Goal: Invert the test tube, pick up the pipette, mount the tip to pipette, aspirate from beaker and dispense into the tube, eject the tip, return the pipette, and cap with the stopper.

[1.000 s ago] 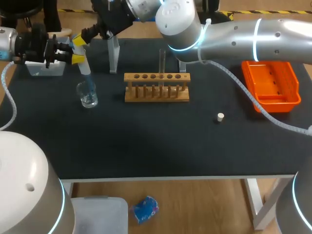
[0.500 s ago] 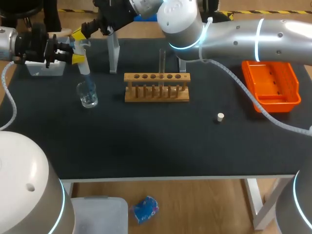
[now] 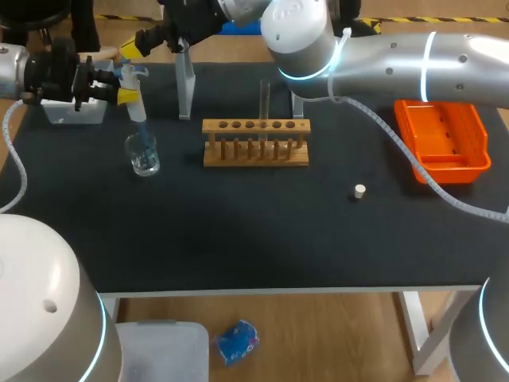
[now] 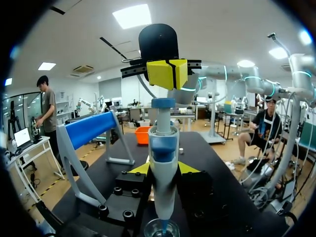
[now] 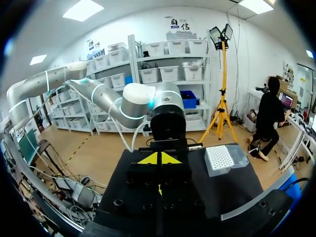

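My left gripper (image 3: 124, 84) is shut on the white and blue pipette (image 3: 137, 108), which stands upright with its tip down in the glass beaker (image 3: 143, 154). In the left wrist view the pipette (image 4: 163, 148) sits between my fingers above the beaker (image 4: 162, 229). My right gripper (image 3: 130, 46) hangs shut just above the pipette's top; its yellow tips (image 4: 168, 74) are a little clear of the plunger. A test tube (image 3: 264, 99) stands upright in the wooden rack (image 3: 254, 143). The small white stopper (image 3: 359, 190) lies on the mat to the right.
A pipette stand (image 3: 184, 87) rises behind the rack. A white tip box (image 3: 75, 111) sits at the far left behind my left gripper. An orange tray (image 3: 442, 140) lies at the right edge.
My right gripper has lifted up and back off the pipette's top. The left gripper, pipette and beaker have stayed in place.
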Motion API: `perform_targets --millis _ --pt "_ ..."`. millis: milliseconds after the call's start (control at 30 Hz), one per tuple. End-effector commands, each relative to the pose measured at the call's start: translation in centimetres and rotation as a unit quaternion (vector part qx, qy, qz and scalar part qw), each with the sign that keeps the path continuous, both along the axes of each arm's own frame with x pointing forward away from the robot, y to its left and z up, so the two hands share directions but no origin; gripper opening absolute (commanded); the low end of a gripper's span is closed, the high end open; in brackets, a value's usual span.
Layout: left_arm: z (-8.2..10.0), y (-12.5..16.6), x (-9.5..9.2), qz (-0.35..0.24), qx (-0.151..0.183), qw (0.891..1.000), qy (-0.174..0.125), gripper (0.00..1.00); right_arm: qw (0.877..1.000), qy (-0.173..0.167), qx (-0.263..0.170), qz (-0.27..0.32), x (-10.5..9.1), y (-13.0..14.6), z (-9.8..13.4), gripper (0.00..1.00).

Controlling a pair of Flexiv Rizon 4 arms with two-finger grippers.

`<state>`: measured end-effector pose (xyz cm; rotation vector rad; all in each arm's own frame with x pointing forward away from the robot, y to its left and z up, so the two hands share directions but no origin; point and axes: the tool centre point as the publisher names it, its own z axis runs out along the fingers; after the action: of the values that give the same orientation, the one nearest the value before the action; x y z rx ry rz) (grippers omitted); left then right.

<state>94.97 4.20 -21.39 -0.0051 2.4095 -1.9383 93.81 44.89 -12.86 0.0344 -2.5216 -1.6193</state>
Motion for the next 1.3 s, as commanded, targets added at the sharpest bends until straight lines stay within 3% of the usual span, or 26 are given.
perform_targets --millis 33,667,1300 --pt "0.0 0.0 -0.1 0.001 0.0 1.0 -0.001 0.0 1.0 -0.001 0.0 0.001 0.1 -0.1 0.1 0.0" --pt "0.0 0.0 -0.1 0.001 0.0 1.0 -0.001 0.0 1.0 0.01 -0.007 -0.004 0.7 -0.1 -1.2 0.0" --pt "0.0 0.0 -0.1 0.001 0.0 1.0 -0.001 0.0 1.0 0.004 0.001 -0.005 0.7 -0.1 -0.3 0.0"
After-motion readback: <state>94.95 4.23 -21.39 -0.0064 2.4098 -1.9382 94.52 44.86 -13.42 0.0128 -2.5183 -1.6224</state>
